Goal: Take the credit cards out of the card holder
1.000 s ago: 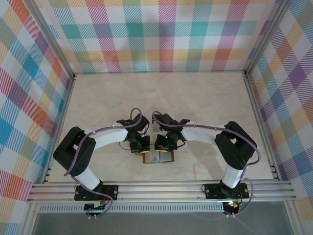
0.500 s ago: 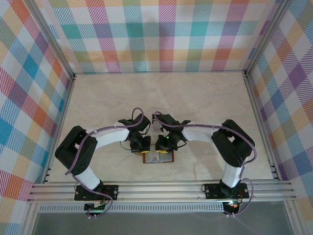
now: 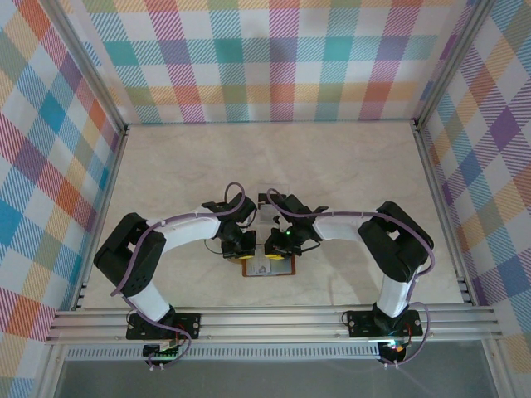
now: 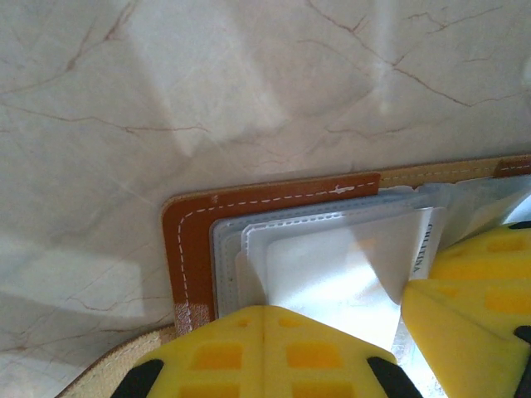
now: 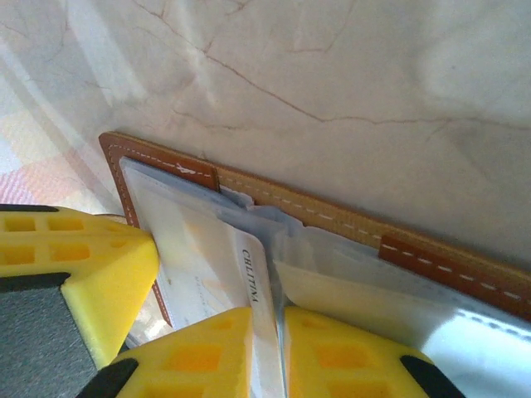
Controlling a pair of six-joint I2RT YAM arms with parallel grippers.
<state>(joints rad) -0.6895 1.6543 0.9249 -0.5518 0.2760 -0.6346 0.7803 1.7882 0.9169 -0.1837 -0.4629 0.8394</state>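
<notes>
The left gripper [image 3: 246, 255] is down on the left half of the open card holder [image 3: 267, 269]; the holder lies flat on the table [image 3: 348, 174] just ahead of the arm bases, its long axis running left to right. In the left wrist view the yellow fingers [image 4: 265, 356] stand a little apart with a white card [image 4: 332, 269] lifting out of its pocket between them; whether they actually bite on it I cannot tell. At the middle fold a printed card [image 5: 253, 286] tilts up out of its sleeve. The right gripper [image 3: 272, 254] comes in from the right; several yellow pads [image 5: 75, 257] crowd that card, so I cannot tell if its fingers are clamped. The cards lie directly under both sets of fingertips, each arm about equally near; the pull probably has to go up and out of the pockets. Against a second ago the holder has not moved; the right elbow has tucked in slightly.
</notes>
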